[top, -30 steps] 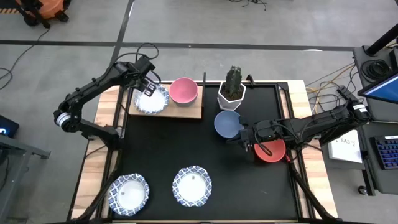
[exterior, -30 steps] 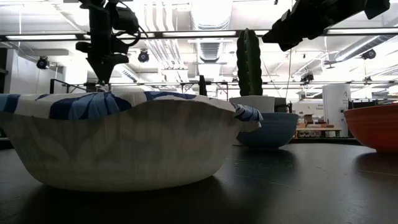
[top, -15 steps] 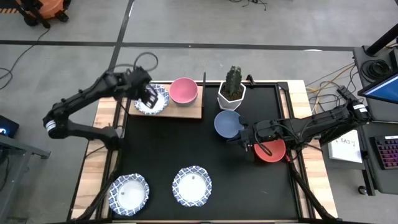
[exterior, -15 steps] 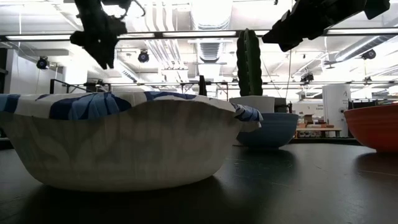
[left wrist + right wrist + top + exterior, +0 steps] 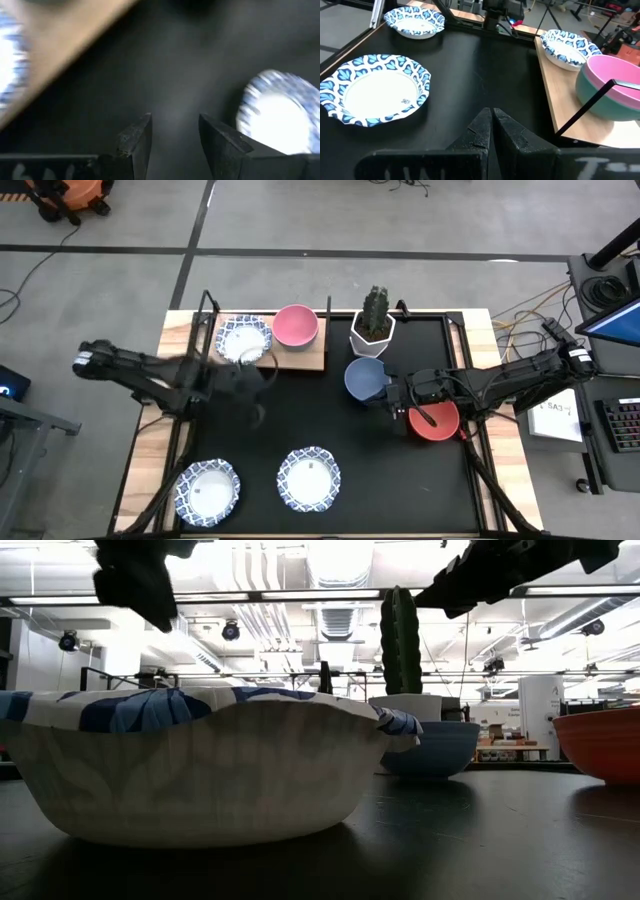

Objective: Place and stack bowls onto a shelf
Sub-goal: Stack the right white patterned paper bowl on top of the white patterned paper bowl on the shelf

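High view: left gripper [image 5: 238, 380], over the black tabletop [image 5: 330, 420] near the shelf [image 5: 300, 360], should approach a front patterned bowl [image 5: 308, 478] squarely. Left wrist view: jaws parted, empty, apparently; motion blur. Right wrist view: right gripper [image 5: 491, 125] shut, empty; scalloped blue-white bowls, pink-over-green stack [image 5: 610, 85] on shelf.

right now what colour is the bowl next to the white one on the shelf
Pink bowl, clearest in the high view.
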### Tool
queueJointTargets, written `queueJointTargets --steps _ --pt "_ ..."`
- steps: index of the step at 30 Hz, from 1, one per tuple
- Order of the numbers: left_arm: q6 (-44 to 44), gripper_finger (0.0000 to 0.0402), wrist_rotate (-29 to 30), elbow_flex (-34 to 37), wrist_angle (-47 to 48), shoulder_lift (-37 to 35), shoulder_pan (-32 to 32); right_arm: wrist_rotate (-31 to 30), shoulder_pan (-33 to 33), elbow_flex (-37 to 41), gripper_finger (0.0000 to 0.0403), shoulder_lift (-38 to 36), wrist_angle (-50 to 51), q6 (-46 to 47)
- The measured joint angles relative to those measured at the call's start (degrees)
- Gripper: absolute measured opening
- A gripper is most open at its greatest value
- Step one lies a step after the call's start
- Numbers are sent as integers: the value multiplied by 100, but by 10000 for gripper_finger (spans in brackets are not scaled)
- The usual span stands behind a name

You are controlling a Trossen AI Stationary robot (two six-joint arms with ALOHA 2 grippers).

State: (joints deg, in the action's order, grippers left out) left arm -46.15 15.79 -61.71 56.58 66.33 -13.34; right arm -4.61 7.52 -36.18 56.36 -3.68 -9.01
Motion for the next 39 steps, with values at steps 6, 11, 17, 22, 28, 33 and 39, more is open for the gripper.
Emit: queueJointTargets --steps 6,11,17,22,28,33,39 --pt "434 144 9 17 -1524 593 -1210 6 -6 2 9 0 -2 41" --pt "754 144 13 2 -2507 1157 -1285 6 -6 2 9 0 -3 74" --pt "636 144 31 -20 -2493 1771 -1206 8 -6 4 9 0 20 332" --pt "355 144 132 -7 -2494 2319 -1053 12 -4 4 9 0 44 495" --pt "360 168 33 -9 -2689 2898 -1006 15 -2 4 9 0 44 498" --pt "344 191 -307 4 -2952 2981 -999 29 7 4 9 0 48 541" --pt "299 191 -331 201 -3182 3045 -999 32 9 4 9 0 52 557"
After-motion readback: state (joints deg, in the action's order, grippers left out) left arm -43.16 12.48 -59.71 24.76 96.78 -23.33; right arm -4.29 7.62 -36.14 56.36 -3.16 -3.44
